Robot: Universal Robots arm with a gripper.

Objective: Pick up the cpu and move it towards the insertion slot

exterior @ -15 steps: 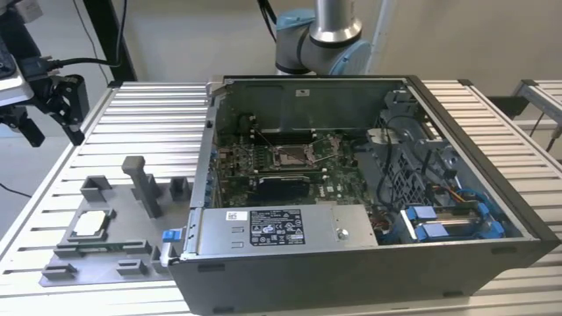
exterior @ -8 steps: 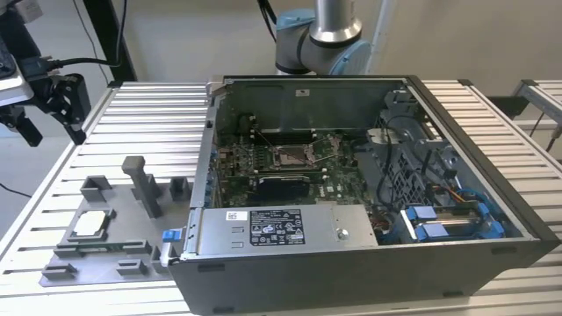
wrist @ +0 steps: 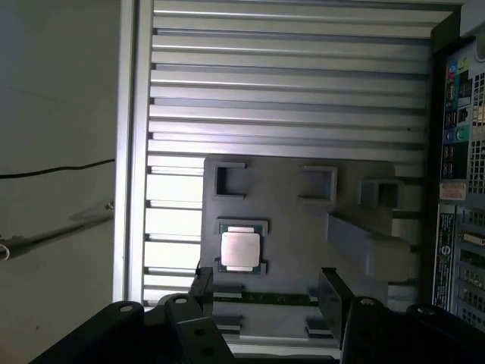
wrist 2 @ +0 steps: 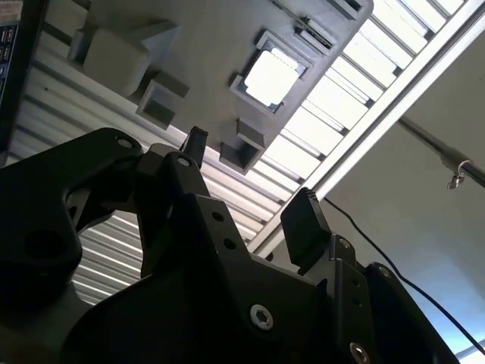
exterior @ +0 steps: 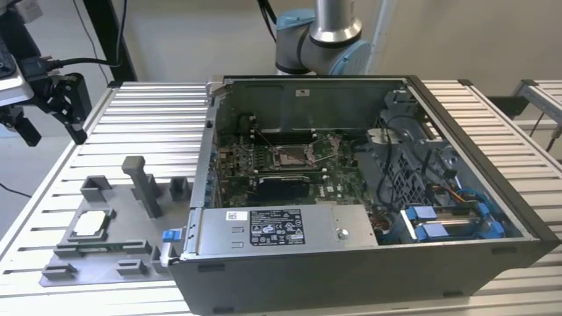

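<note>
My gripper [wrist: 265, 279] hangs with its fingers spread apart, holding nothing. Just past the gap between them, the cpu [wrist: 239, 250] lies flat in its pocket on the grey fixture plate [wrist: 288, 197], not touched by either finger. The insertion slot [exterior: 291, 155] sits well away from me, inside the open computer case [exterior: 263, 276].

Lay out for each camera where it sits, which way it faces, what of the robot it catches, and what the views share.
Exterior view: off the arm, high, looking down into the open computer case with the insertion slot; the arm stands behind, the gripper at the exterior view's left.
First wrist view: on the wrist, facing down past the open fingers at the cpu in the grey fixture.
Second wrist view: on the wrist, slanted across the fingers toward the fixture.
Shared: all three show the cpu.
</note>
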